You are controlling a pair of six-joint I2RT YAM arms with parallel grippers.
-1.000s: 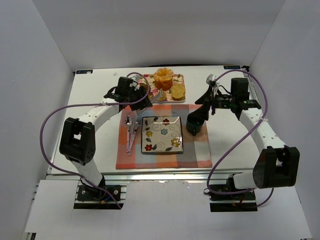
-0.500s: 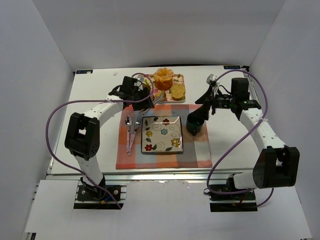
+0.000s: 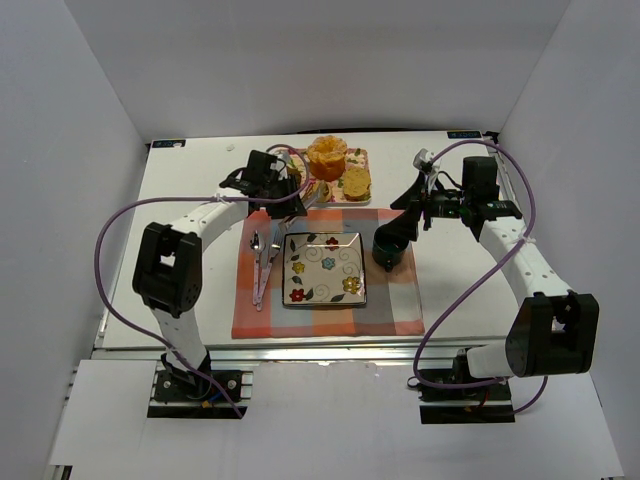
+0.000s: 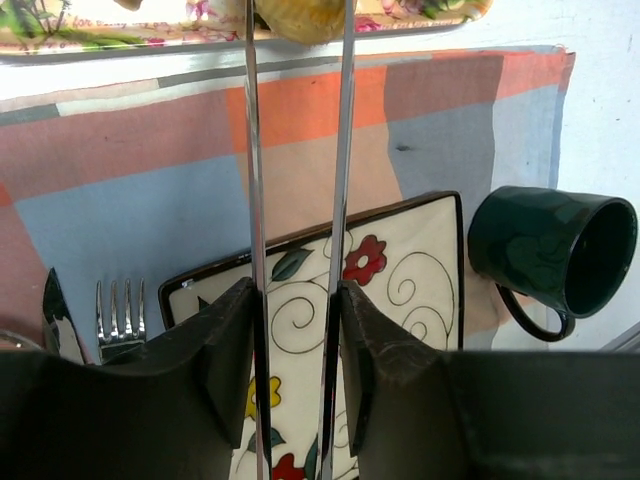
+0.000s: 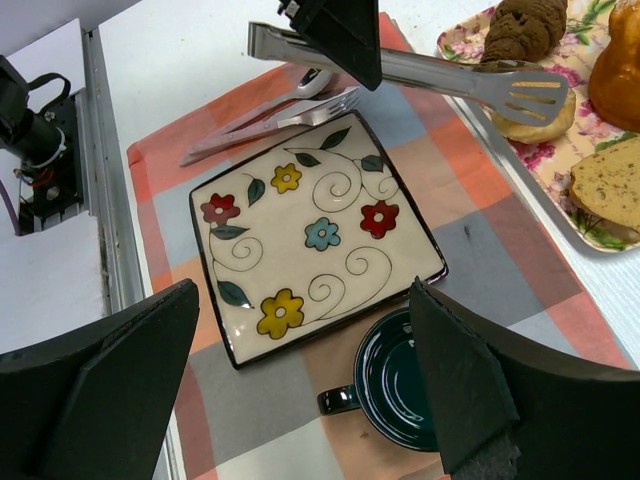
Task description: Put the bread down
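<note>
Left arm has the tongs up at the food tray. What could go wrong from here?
The tongs held by the left end effector meet the bread roll only at their far tips, so it might slip out on the way to the plate. The green mug stands right beside the plate; a wide swing could knock it. The fork lies under the tongs' path and could be nudged.

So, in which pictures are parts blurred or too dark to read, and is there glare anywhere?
Left wrist view: the left fingers are dark and soft, and the tongs shine bright; the mug is sharp. Right wrist view: the right fingers are black blurs, the plate crisp. Top view: even light, faint shadows.
</note>
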